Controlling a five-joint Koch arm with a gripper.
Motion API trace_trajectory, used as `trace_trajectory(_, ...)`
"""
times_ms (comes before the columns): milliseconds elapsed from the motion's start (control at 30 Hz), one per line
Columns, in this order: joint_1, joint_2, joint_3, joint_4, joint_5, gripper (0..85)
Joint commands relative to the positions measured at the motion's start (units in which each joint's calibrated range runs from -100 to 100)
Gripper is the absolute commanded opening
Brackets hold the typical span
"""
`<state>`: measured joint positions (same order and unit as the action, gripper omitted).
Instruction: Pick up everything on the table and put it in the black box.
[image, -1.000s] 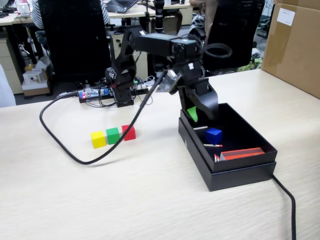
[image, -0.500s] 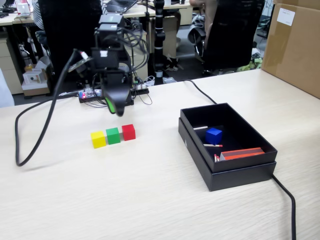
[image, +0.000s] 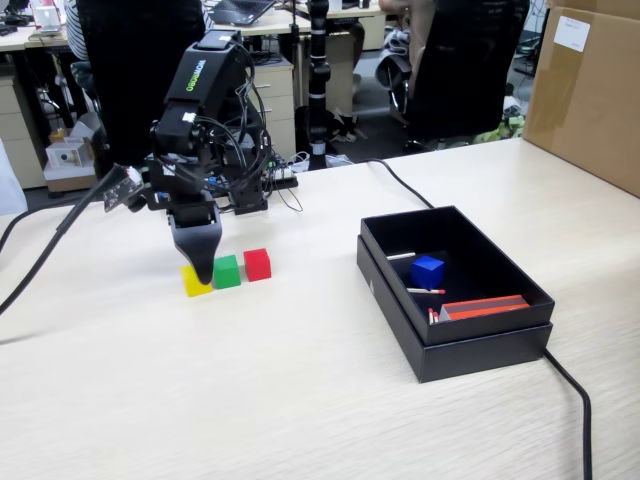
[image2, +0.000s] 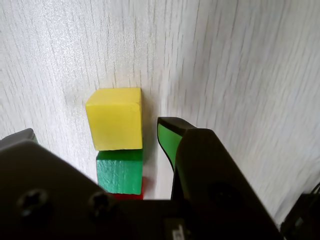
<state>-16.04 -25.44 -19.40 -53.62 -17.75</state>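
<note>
3 cubes, yellow (image: 194, 282), green (image: 227, 271) and red (image: 258, 264), are lined up touching on the desk (image: 300, 380); the fingers (image2: 167, 137) are spread beside the yellow one, gripping nothing.

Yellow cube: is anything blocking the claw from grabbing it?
Nothing visible blocks it. The claw hangs right at the yellow cube. The green cube sits directly beside the yellow one, with the red cube beyond it in the row.

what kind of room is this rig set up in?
Probably an office or lab: black office chairs and other desks stand behind the table, a brown carton sits at its right edge, and cables run across it.
</note>
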Motion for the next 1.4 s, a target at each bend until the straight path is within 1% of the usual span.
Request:
trace_trajectory(0,-0.54,2.09,2.17,2.86,0.15,43.9)
trace_trajectory(167,-0.59,6.10,2.17,4.94,0.15,41.9)
trace_trajectory(200,-0.54,6.45,2.17,5.02,0.15,39.8)
trace_trajectory(233,-0.54,7.14,2.35,5.11,0.39,33.4)
trace_trajectory(333,-0.59,7.71,2.26,5.71,0.54,22.7)
trace_trajectory(433,-0.78,7.71,2.53,7.62,0.59,5.5)
trace_trajectory(467,-0.83,7.25,2.90,7.96,0.54,1.9)
trace_trajectory(567,-0.83,1.05,4.44,7.87,0.59,1.2)
trace_trajectory(667,2.10,-10.99,11.51,5.02,1.76,1.2)
trace_trajectory(700,4.79,-14.78,15.14,2.86,3.27,1.2)
trace_trajectory(733,5.67,-15.58,16.32,2.26,3.76,1.2)
trace_trajectory(767,8.79,-16.73,19.49,1.22,5.57,1.2)
trace_trajectory(900,16.56,-16.04,29.82,-4.57,10.74,1.2)
trace_trajectory(933,20.02,-13.98,34.54,-6.81,12.89,1.2)
trace_trajectory(967,21.73,-12.37,36.80,-7.50,13.92,1.2)
trace_trajectory(1000,23.74,-11.11,38.89,-7.68,14.65,1.1)
trace_trajectory(1033,27.06,-7.78,41.88,-7.68,15.73,1.2)
trace_trajectory(1100,28.96,-4.11,43.69,-7.68,16.51,1.2)
trace_trajectory(1133,31.06,-0.09,45.78,-7.68,17.29,1.2)
trace_trajectory(1167,33.46,8.40,49.23,-7.68,18.17,1.2)
trace_trajectory(1200,34.58,14.59,51.58,-7.76,18.71,1.2)
trace_trajectory(1367,36.34,29.51,59.47,-8.63,19.29,1.2)
